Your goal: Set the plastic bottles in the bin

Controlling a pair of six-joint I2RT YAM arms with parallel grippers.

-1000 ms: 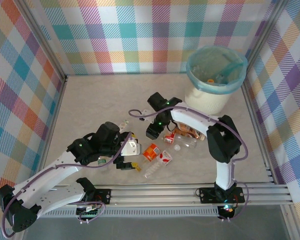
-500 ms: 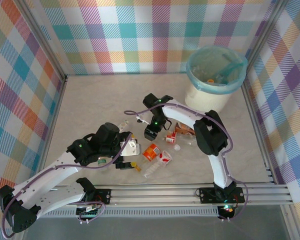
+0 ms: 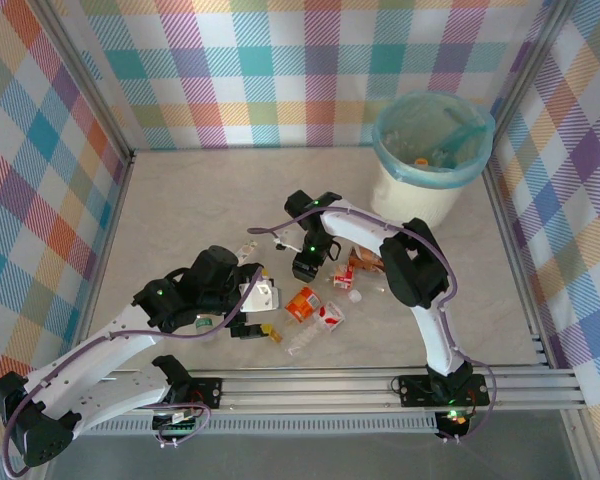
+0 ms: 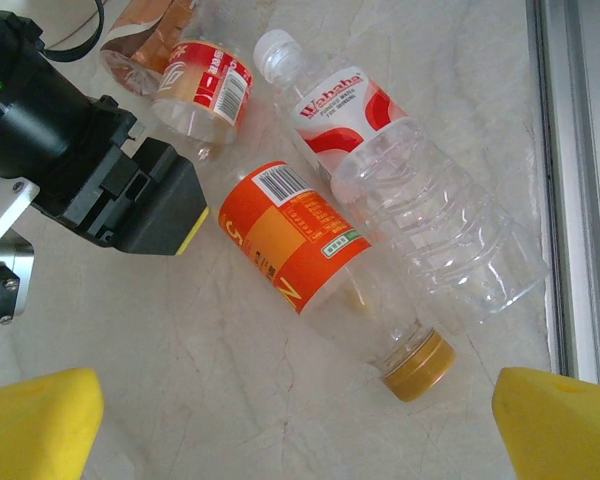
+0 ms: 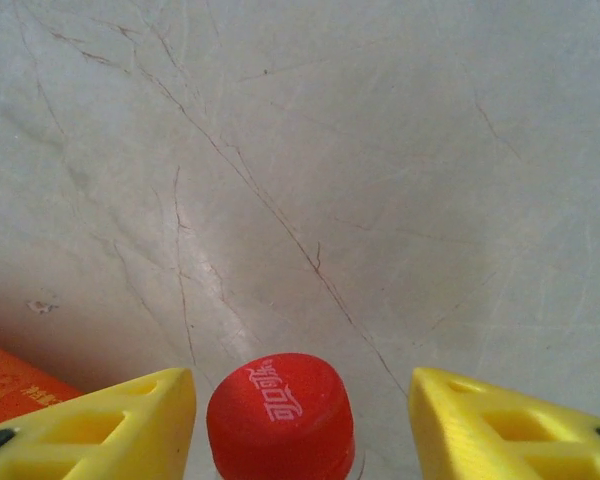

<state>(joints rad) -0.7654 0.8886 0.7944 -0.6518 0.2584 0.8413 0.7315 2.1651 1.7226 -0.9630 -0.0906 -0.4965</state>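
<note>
Right gripper point(image 5: 300, 390) — part-open astride a red-capped bottle point(image 5: 280, 412), seemingly not yet pinching; we judge a pick for the bin point(image 3: 412, 203). Left gripper point(image 4: 300, 420) — wide, empty.

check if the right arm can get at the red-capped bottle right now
Probably yes: the right tool straddles the red cap, its yellow fingers apart on either side, nothing between them and it.
</note>
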